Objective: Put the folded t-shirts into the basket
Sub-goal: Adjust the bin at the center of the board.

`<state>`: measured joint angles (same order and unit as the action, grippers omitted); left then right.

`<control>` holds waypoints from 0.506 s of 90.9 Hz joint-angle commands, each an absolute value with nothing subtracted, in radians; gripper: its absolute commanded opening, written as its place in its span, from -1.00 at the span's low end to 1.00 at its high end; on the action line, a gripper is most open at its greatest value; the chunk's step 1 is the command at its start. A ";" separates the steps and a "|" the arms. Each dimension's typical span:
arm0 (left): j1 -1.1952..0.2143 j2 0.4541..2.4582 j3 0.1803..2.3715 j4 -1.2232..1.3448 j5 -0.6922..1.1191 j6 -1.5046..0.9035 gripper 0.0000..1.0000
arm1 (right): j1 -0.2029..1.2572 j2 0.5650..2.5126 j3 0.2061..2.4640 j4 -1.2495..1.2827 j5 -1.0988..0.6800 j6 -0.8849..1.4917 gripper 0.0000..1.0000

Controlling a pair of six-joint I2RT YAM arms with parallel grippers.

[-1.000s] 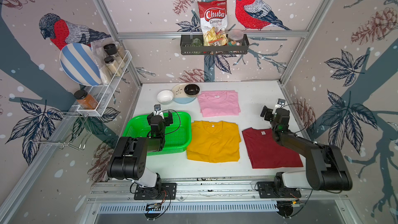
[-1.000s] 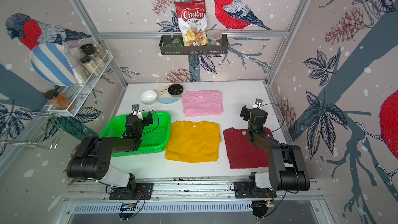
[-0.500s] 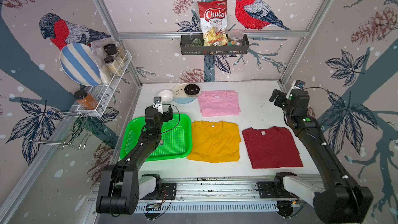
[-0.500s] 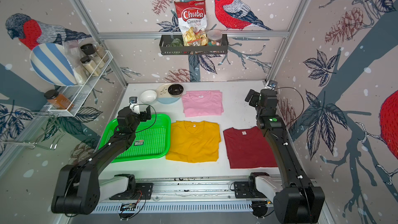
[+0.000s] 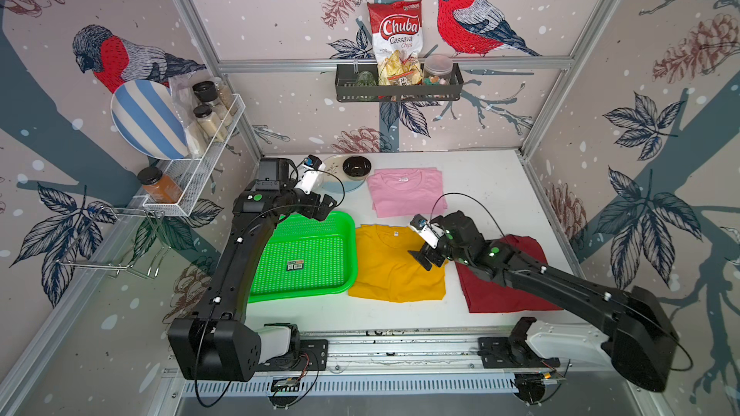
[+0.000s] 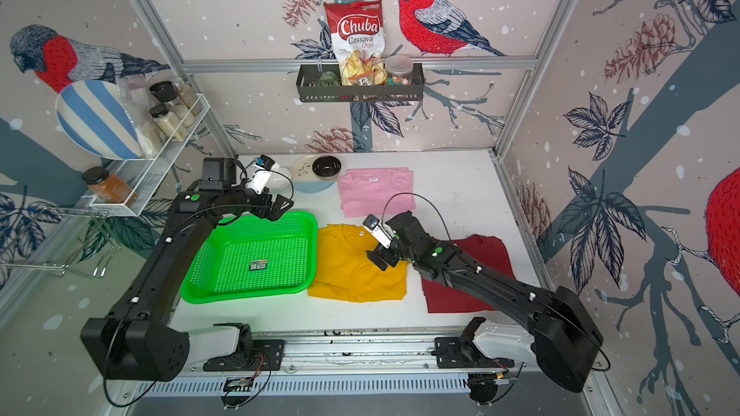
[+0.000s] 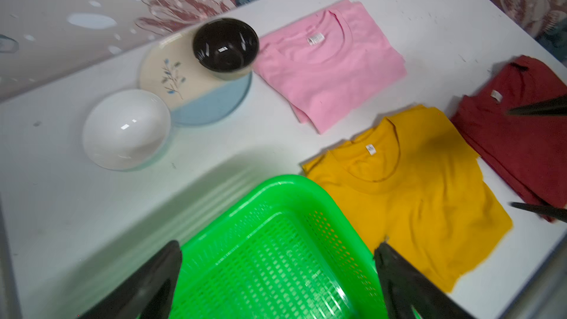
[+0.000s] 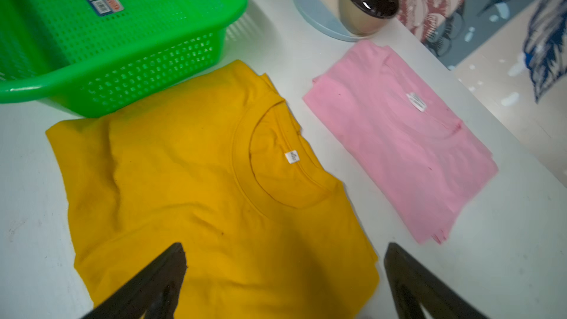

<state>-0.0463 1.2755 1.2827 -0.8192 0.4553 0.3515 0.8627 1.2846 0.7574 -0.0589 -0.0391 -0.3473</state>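
Three folded t-shirts lie flat on the white table: mustard yellow in the middle, light pink behind it, dark red at the right, partly under my right arm. The green basket sits left of the yellow shirt with only a sticker inside. My right gripper hangs open just above the yellow shirt's right edge. Over the basket's far right corner my left gripper is open and empty.
A blue and cream plate carrying a black bowl stands at the back, next to a white bowl. A white wire rack juts from the left wall. A black shelf basket hangs on the back wall.
My right arm has swung from the back right down and left to the yellow shirt's right edge. The left arm has reached further, to the basket's far right corner. Both jaws stay open.
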 commanded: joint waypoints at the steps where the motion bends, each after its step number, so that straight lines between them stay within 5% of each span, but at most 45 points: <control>1: -0.050 1.250 1.259 -0.999 0.564 0.434 0.94 | 0.896 1.422 0.804 0.129 -0.150 -0.446 1.00; 23: -0.050 1.210 1.193 -0.996 0.489 0.459 0.94 | 0.943 1.792 1.058 0.164 -0.256 -0.455 1.00; 46: -0.038 1.160 1.166 -0.951 0.413 0.459 0.94 | 1.024 1.967 1.239 0.192 -0.313 -0.460 1.00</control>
<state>-0.0463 1.1728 1.1683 -0.9745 0.4366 0.4442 1.0058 1.9324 1.1946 0.1322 -0.2451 -0.4683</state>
